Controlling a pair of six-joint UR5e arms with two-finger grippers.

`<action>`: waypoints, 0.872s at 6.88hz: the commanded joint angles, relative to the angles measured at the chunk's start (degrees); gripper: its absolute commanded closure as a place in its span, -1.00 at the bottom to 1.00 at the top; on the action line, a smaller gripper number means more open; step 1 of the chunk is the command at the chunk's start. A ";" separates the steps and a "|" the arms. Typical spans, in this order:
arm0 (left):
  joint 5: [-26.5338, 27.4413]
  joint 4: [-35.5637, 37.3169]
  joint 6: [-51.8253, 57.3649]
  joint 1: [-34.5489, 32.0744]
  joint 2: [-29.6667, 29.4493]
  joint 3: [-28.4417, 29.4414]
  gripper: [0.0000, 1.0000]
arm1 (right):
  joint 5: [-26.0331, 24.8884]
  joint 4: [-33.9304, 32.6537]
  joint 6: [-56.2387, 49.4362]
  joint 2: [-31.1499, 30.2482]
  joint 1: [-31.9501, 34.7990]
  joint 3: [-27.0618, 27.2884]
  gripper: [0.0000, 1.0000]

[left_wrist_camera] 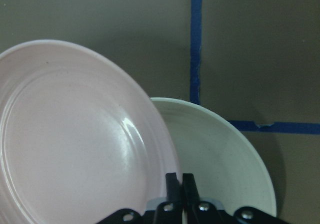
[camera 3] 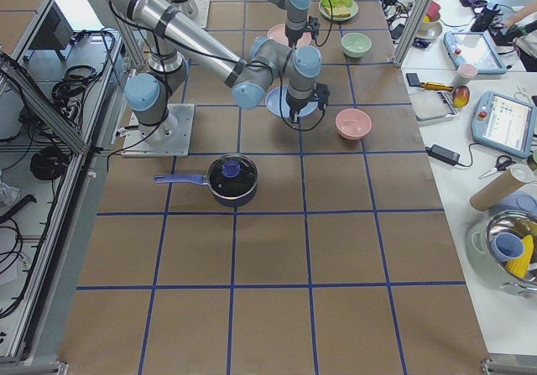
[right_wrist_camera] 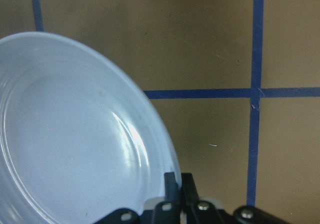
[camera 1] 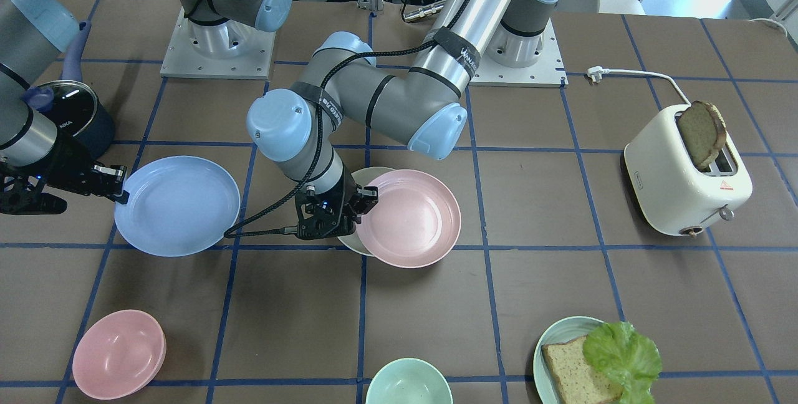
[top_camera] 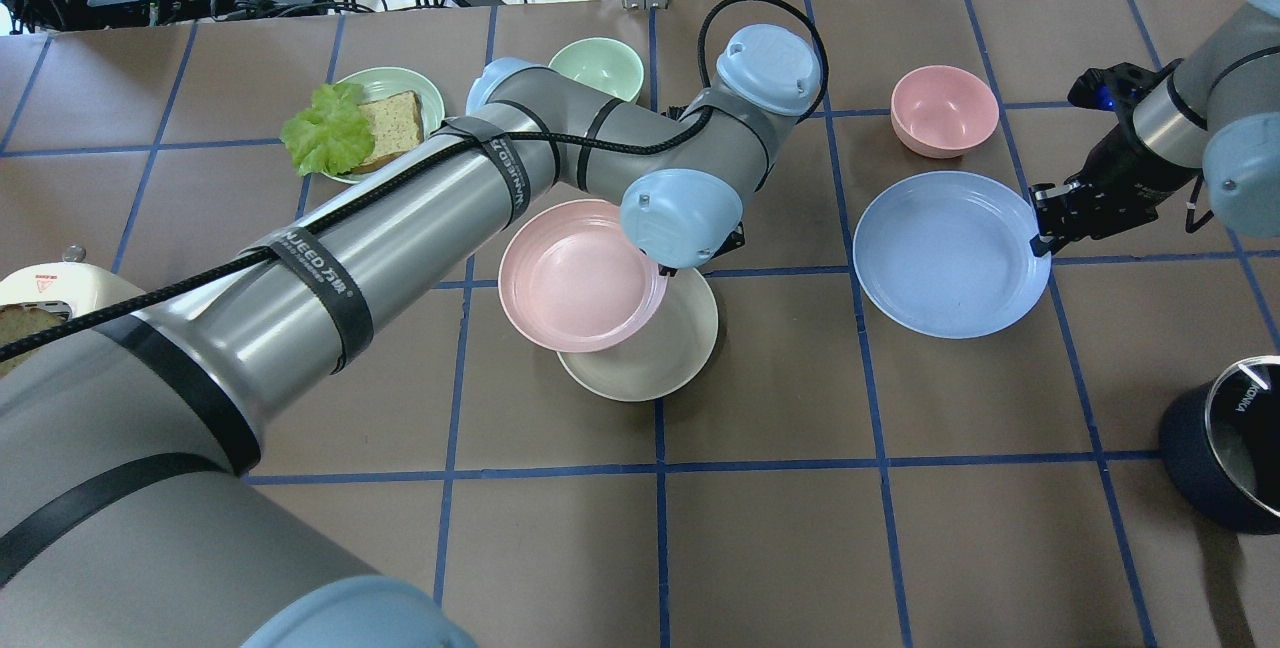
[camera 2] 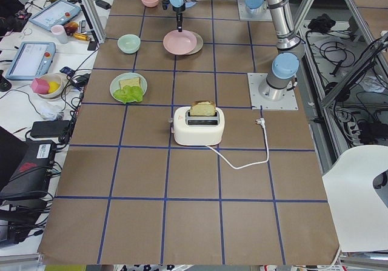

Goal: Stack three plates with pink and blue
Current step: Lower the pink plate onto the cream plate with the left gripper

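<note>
Bright even overhead light — soft shadows, wrist views dimmer

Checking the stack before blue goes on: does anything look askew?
Yes. The pink plate, gripped at its rim by the left end effector, sits off-centre over the cream plate, covering only part of it.
</note>
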 commanded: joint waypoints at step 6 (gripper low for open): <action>-6.33 -6.76 -14.97 -0.82 -3.65 6.49 1.00 | -0.11 0.07 0.11 0.21 0.09 0.08 1.00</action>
